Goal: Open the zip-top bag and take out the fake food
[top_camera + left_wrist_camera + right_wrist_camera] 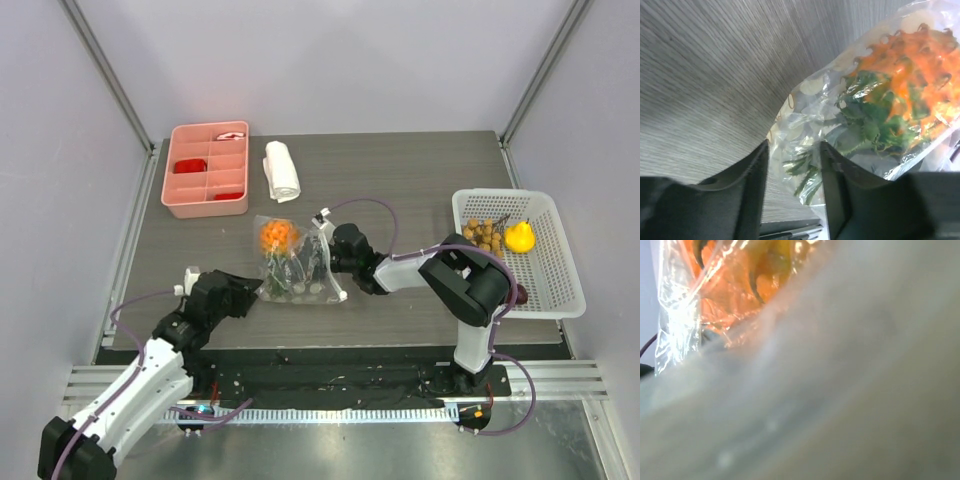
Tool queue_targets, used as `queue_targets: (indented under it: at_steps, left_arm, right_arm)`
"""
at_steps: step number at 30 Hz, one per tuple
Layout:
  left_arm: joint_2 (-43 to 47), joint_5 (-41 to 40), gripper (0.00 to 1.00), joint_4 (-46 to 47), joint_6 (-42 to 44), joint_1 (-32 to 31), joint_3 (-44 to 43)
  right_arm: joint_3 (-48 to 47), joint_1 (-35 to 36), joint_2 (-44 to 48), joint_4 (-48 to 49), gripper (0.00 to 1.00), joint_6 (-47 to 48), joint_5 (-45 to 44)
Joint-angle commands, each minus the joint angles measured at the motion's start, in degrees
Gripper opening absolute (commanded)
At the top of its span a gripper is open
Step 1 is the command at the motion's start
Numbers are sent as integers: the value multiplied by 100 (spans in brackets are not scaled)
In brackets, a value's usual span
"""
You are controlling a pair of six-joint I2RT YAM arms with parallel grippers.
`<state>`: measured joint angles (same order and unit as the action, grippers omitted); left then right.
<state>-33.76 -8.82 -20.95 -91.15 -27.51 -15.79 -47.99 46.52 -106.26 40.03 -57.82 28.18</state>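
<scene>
Low, both end effectors (262,290) (322,252) flank the zip-top bag (297,262).

clear zip-top bag (296,265) mid-table holds orange spiky fruit (278,235); pear (518,237) in basket.

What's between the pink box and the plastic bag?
In the top view, a rolled white towel sits roughly between the pink box and the zip-top bag; otherwise bare table.

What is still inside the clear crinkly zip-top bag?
Inside the clear zip-top bag sits an orange spiky fruit with green leaves. Crinkled plastic only partly obscures the rest of the interior.
</scene>
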Motion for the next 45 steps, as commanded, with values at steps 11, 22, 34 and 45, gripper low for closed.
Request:
queue_targets:
  at_steps: [11,22,34,45]
  left_arm:
    - [28,-716,0,-400,712,219,-582]
    - [-26,-1991,0,-735,2259,219,-794]
    - [80,-2967,0,-1157,2471,228,-1198]
    - [-280,-3346,0,-1254,2585,228,-1453]
  right_arm:
    - [-114,112,298,-123,1,165,117]
    - [-308,-284,1230,-1876,1,1027,846]
    - [-273,-846,2056,-3896,1,2266,1478]
    - [-590,-996,2214,-6112,1,3954,1523]
